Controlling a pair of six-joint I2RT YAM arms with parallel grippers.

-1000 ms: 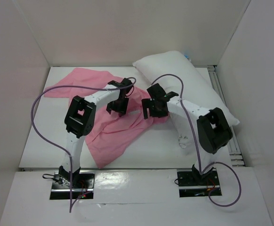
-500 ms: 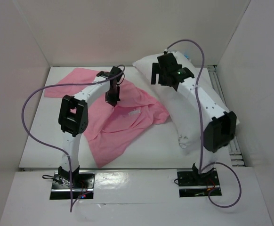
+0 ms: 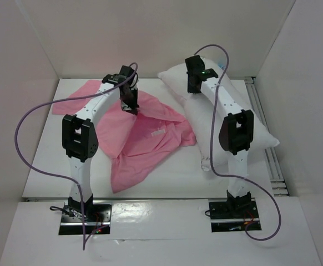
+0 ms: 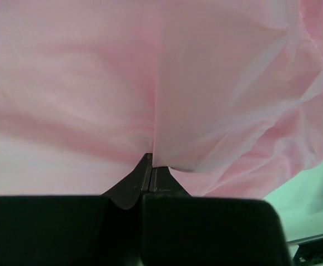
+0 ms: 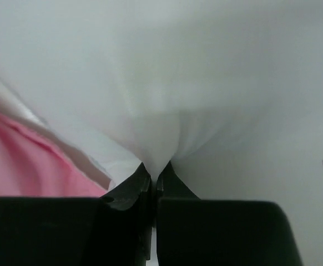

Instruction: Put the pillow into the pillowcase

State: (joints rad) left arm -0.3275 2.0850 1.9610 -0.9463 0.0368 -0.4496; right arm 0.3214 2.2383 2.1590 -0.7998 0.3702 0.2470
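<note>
The pink pillowcase (image 3: 145,133) lies crumpled across the middle of the table, with a small white label facing up. My left gripper (image 3: 129,105) is shut on a fold of it near its far edge; in the left wrist view the pink cloth (image 4: 161,100) runs straight into the closed jaws (image 4: 151,160). The white pillow (image 3: 250,124) lies along the right side. My right gripper (image 3: 193,86) is shut on its far left end, and the right wrist view shows white cloth (image 5: 167,111) pinched between the fingers (image 5: 157,172).
White walls close in the table on the left, back and right. A metal rail (image 3: 261,111) runs along the right edge behind the pillow. Purple cables (image 3: 34,111) loop from both arms. Bare white table (image 3: 56,155) lies left of the pillowcase.
Both arms have reached farther back. The left gripper has closed on the pillowcase, and the right gripper has swung from the pillowcase to the pillow's far end and closed on it.
</note>
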